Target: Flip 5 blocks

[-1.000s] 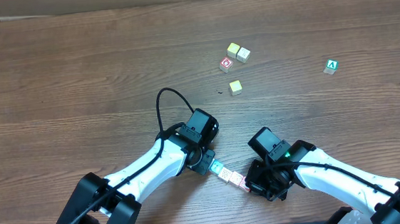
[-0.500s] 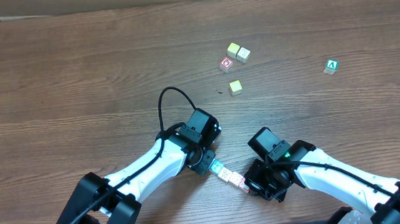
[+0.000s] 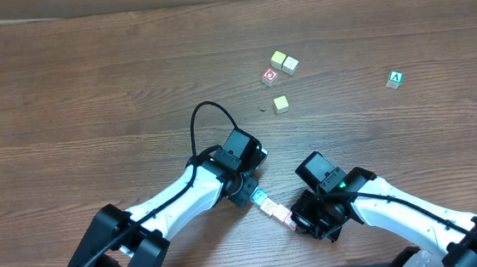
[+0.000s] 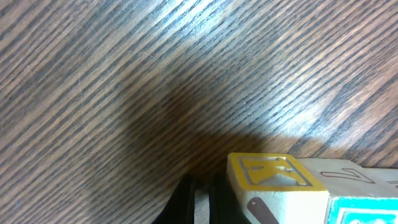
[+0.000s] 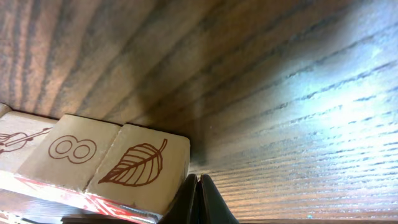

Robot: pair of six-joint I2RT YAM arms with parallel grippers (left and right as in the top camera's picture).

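Note:
A short row of blocks (image 3: 273,209) lies near the table's front edge, between my two grippers. My left gripper (image 3: 253,197) is at the row's upper-left end and is shut, holding nothing. In the left wrist view its tips (image 4: 200,202) sit beside a block with a yellow letter face (image 4: 273,173). A pale block (image 4: 341,175) and a teal-faced block (image 4: 364,209) follow in the row. My right gripper (image 3: 296,224) is shut at the lower-right end. Its tips (image 5: 199,200) rest against a leaf-printed block (image 5: 142,165), with an "8" block (image 5: 71,149) beyond.
Far behind the row stand two yellow and cream cubes (image 3: 283,61), a red-ring cube (image 3: 269,76) and a single yellow cube (image 3: 280,104). A green "A" cube (image 3: 395,78) sits at the right. The left arm's black cable (image 3: 205,111) loops above its wrist.
The left arm's wrist and cable loop have shifted slightly to the right. The row of blocks and the right arm look unchanged.

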